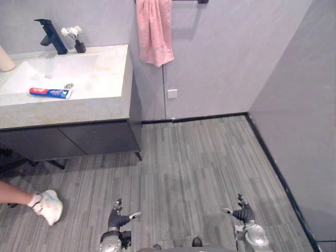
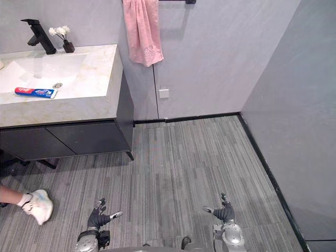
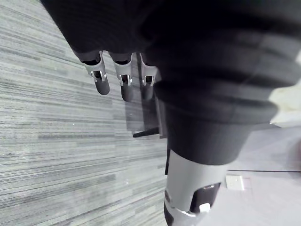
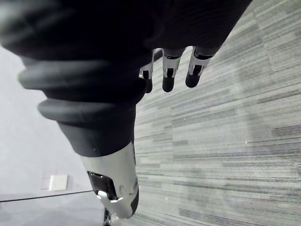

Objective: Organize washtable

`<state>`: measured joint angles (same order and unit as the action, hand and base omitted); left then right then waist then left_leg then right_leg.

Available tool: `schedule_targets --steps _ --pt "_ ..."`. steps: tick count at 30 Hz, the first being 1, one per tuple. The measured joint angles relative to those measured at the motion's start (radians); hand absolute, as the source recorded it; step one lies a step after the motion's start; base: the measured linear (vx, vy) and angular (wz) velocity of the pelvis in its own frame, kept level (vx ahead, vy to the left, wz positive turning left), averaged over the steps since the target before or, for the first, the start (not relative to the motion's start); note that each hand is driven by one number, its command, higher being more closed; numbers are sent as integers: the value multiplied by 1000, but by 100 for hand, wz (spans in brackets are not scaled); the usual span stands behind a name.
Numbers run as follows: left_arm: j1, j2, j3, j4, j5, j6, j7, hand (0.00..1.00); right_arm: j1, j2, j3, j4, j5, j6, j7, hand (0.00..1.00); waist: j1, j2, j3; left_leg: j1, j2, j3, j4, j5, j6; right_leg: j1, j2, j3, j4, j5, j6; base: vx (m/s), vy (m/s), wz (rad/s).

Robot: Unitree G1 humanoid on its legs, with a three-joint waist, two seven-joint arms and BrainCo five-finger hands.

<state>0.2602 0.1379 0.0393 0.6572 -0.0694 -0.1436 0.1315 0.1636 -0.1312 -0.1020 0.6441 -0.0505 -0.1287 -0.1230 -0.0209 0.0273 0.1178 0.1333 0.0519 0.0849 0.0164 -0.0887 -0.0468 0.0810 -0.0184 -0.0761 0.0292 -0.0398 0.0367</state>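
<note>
Your left hand (image 1: pixel 119 217) and right hand (image 1: pixel 243 213) hang low over the floor (image 1: pixel 199 157), fingers loosely apart and empty, while the toothpaste (image 1: pixel 50 93) lies on the front rim of the sink (image 1: pixel 52 68) (in front of the drain (image 1: pixel 69 85)) of the bench (image 1: pixel 113 68).

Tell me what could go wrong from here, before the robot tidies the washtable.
1. A person's shoe is on the floor before the washtable, on the robot's left; walking up may hit it.
2. The vase stands close to the faucet; reaching for the toothpaste on the basin's front rim could tip it.
The left hand and right hand hang open, low over the floor.
</note>
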Motion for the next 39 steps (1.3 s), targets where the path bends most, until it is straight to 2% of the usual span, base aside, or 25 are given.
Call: schedule_targets --steps 10,15,17,20,22,23,24,25,26,27,28,30,32,33,34,35,36,37,38,39 --pt "-4 0 -10 4 0 1 3 0 -23 -6 -3 0 -21 0 -16 0 5 -6 7 0 -1 0 -9 0 0 11 -1 -6 -33 9 2 -30 -11 0" --pt "-4 0 -10 1 0 1 7 0 -23 -5 -22 0 -18 3 -48 0 7 -15 18 -27 1 32 -4 -3 3 -20 2 19 -36 19 2 -62 -10 -11" --pt "-3 0 -9 -6 -1 1 13 0 -33 -5 -24 0 -15 6 -51 0 8 -15 21 -47 4 53 19 -19 17 -40 5 40 -32 21 4 -56 14 -36" --pt "2 0 -4 -42 -1 2 26 0 -62 -5 -28 0 2 10 -52 0 16 -8 34 -92 15 95 101 -82 22 -86 10 85 6 8 10 -24 35 -50" --pt "1 -1 -2 -85 -2 2 26 0 -73 -6 -30 -3 2 21 -53 0 30 -3 49 -124 15 121 183 -146 36 -170 5 112 170 -84 29 26 60 -39" --pt "-10 0 -2 -104 -3 1 27 0 -68 -4 -37 -3 2 25 -53 0 28 -14 62 -132 1 124 219 -179 48 -205 -11 113 275 -137 37 39 73 -10" --pt "-12 0 -2 -107 -3 1 28 0 -67 -3 -38 -3 2 27 -54 0 28 -15 63 -133 -2 123 225 -189 55 -215 -17 112 303 -146 41 42 63 -3" --pt "-18 0 -2 -112 -6 1 29 0 -70 -3 -40 -4 2 30 -55 0 30 -18 68 -132 -7 124 243 -215 58 -255 -25 107 398 -159 53 118 91 -9" --pt "-26 4 -5 -116 -10 1 41 0 -78 3 -38 -15 3 31 -58 0 27 -23 82 -105 -13 117 257 -238 80 -347 -41 86 606 -159 59 168 88 -1" --pt "-28 8 -7 -118 -10 1 46 0 -77 7 -38 -26 3 32 -58 0 19 -28 93 -91 -18 111 260 -248 85 -374 -52 72 677 -157 57 267 91 10" --pt "-29 13 -7 -117 -11 2 49 0 -76 10 -35 -41 3 38 -58 0 7 -27 101 -64 -18 110 262 -269 86 -401 -62 46 718 -192 52 231 43 12" --pt "-32 13 -10 -117 -14 2 54 0 -82 3 -36 -80 3 37 -59 0 8 -36 99 -24 -13 104 260 -299 72 -460 -71 3 685 -216 47 354 33 8" --pt "-52 8 -11 -117 -23 3 61 0 -95 -9 -35 -78 4 35 -64 0 -2 -22 107 10 13 93 253 -304 66 -504 -53 -35 617 -210 37 453 -28 24" --pt "-72 0 -11 -117 -30 3 68 0 -102 -20 -34 -79 6 35 -70 0 -17 1 117 51 43 76 218 -303 58 -533 -21 -62 538 -177 8 679 -111 43" --pt "-84 5 -12 -118 -32 2 68 0 -99 -29 -26 -82 10 36 -72 0 -25 -2 113 86 55 55 194 -291 21 -546 13 -57 417 -90 -2 721 -135 46" --pt "-88 10 -12 -121 -32 1 68 0 -92 -35 -15 -83 10 36 -72 0 -27 -11 111 98 53 49 192 -290 6 -546 17 -54 350 -24 -16 635 -142 49" --pt "-94 5 -12 -117 -31 1 66 0 -85 -49 -6 -81 10 36 -72 0 -34 -8 110 120 62 29 209 -300 -14 -543 18 -49 358 84 -61 652 -169 29" --pt "-111 -13 -20 -118 -31 1 65 0 -96 -58 -4 -83 10 43 -70 0 -37 35 113 94 106 19 292 -255 -74 -540 34 -91 420 24 -86 632 -172 29" --pt "-119 -14 -24 -117 -31 1 65 0 -102 -55 0 -87 10 43 -70 0 -40 34 112 63 104 9 356 -215 -61 -530 31 -92 425 -4 -88 752 -221 19" --pt "-125 -23 -27 -117 -31 1 65 0 -109 -50 10 -89 10 43 -69 0 -46 36 116 -19 111 -6 552 -92 -30 -474 31 -97 401 -40 -94 504 -175 23"
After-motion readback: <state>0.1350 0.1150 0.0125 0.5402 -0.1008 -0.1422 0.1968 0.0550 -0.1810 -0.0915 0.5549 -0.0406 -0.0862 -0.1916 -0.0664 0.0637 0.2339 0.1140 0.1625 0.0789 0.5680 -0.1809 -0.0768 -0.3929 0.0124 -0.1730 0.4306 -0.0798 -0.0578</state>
